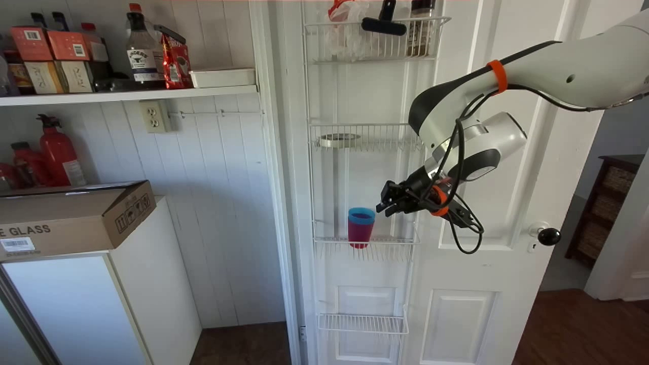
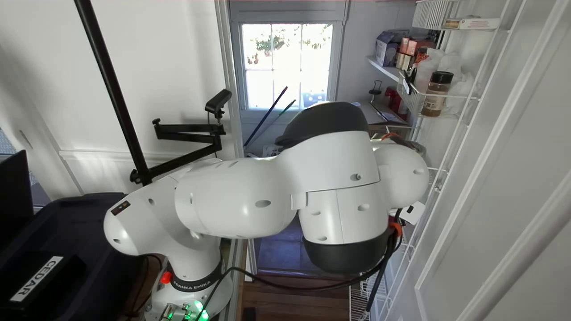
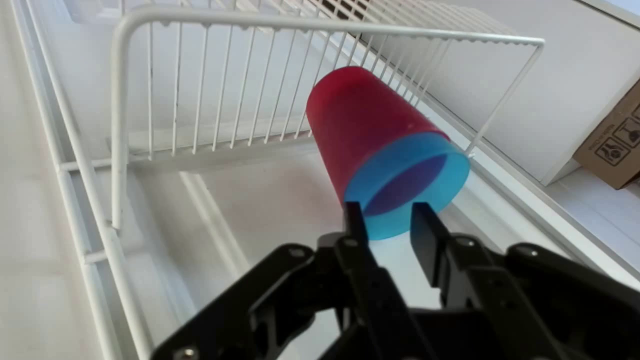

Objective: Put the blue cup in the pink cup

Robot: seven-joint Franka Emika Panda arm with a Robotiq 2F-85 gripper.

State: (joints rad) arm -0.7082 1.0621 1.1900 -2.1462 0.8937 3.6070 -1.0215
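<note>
The blue cup [image 1: 361, 218] sits nested inside the pink cup [image 1: 360, 234], with only its blue rim showing above the pink wall. The pair stands upright on a white wire shelf on the door. In the wrist view the blue cup [image 3: 437, 186] shows its open mouth toward me, with the pink cup [image 3: 367, 112] around it. My gripper [image 1: 383, 209] is just beside the cup rim in an exterior view. In the wrist view the gripper [image 3: 386, 207] is open, with a gap between its fingers and nothing held. Cups and gripper are hidden behind the arm in an exterior view.
The wire shelf [image 1: 385, 241] has a raised front rail [image 3: 320, 25] near the cups. Another wire shelf with a tape roll [image 1: 339, 140] is above. The door knob [image 1: 549, 236] is below the arm. A cardboard box [image 1: 76, 218] lies on a white cabinet.
</note>
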